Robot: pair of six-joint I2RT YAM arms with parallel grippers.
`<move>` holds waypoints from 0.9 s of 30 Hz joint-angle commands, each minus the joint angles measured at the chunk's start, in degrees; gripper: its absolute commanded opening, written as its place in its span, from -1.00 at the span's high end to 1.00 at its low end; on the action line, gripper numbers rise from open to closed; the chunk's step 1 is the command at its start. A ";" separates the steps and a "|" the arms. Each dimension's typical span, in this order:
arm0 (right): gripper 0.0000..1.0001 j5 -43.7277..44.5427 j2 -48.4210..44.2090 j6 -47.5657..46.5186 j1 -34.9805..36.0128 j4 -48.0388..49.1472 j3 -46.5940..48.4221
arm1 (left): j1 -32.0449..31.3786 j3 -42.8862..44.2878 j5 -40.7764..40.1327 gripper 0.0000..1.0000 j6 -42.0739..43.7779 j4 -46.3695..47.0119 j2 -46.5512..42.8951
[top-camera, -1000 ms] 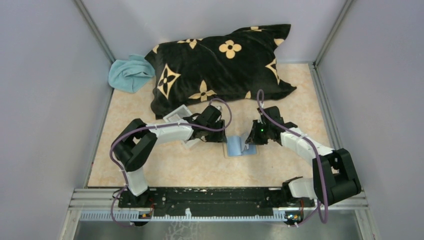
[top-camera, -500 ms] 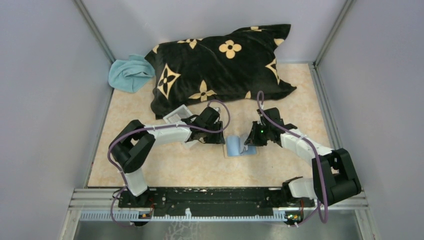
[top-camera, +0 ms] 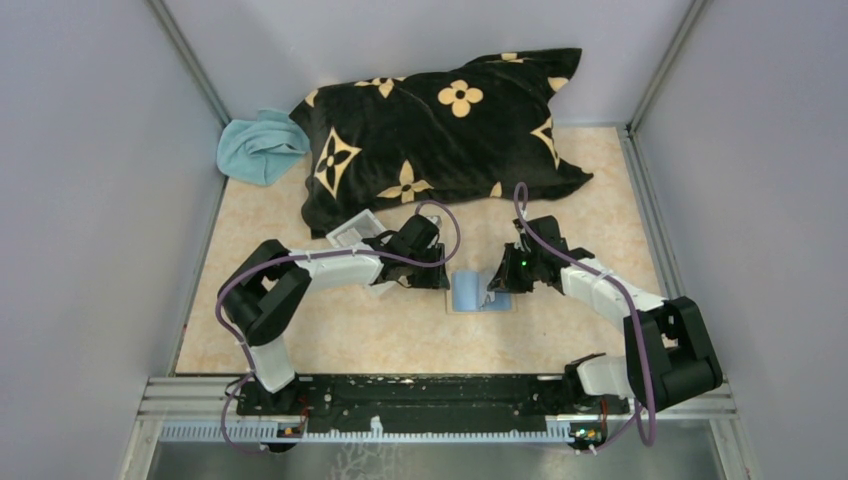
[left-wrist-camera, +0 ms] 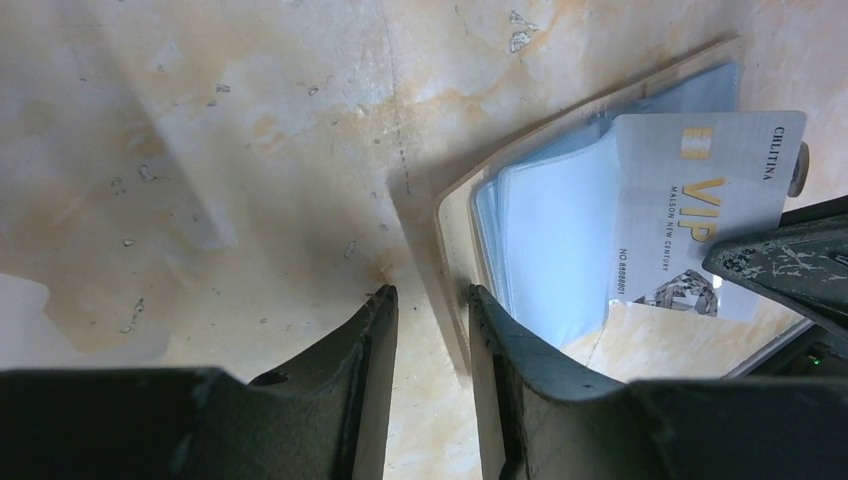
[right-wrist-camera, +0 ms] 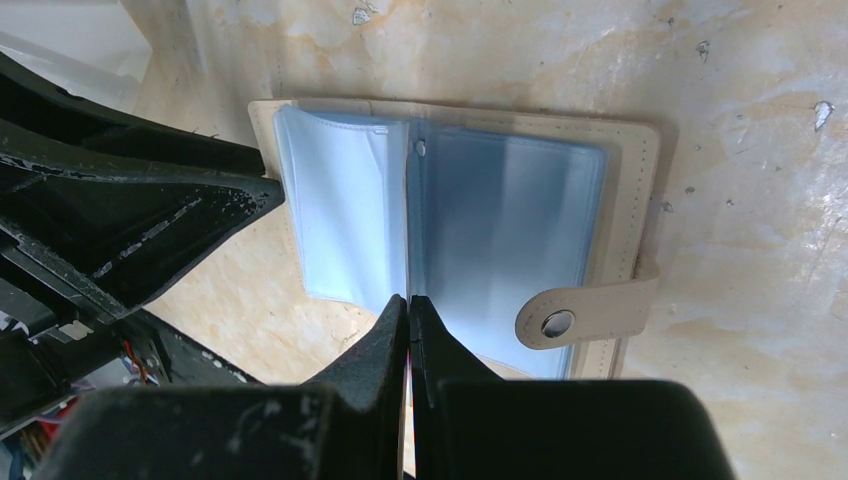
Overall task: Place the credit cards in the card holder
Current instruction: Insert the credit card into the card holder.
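The tan card holder (top-camera: pixel 468 300) lies open on the table between the arms, with clear bluish sleeves (right-wrist-camera: pixel 510 230) and a snap tab (right-wrist-camera: pixel 585 310). My right gripper (right-wrist-camera: pixel 410 300) is shut on a white VIP credit card (left-wrist-camera: pixel 700 230), held edge-on over the sleeves. In the left wrist view the card's left end lies against a sleeve. My left gripper (left-wrist-camera: pixel 430 297) is narrowly open at the holder's left edge (left-wrist-camera: pixel 452 240), with one finger (left-wrist-camera: pixel 495 330) on that tan rim. No light blue card shows.
A clear shallow tray (top-camera: pixel 355 230) sits under the left arm. A black pillow with tan flowers (top-camera: pixel 440 130) and a teal cloth (top-camera: pixel 258 148) lie at the back. Grey walls close in both sides.
My left gripper has edged slightly left and toward the front, at the holder's left edge. The right gripper with the card has barely moved.
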 commanded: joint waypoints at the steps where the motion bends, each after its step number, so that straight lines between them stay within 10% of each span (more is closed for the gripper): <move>1: 1.00 -1.27 -1.49 0.62 -0.31 3.02 0.38 | -0.15 -2.00 0.80 0.22 0.80 -2.64 2.68; 27: 1.00 -3.15 -0.26 2.02 -0.22 5.78 -3.01 | -0.18 -4.23 1.63 0.38 1.85 -1.68 3.82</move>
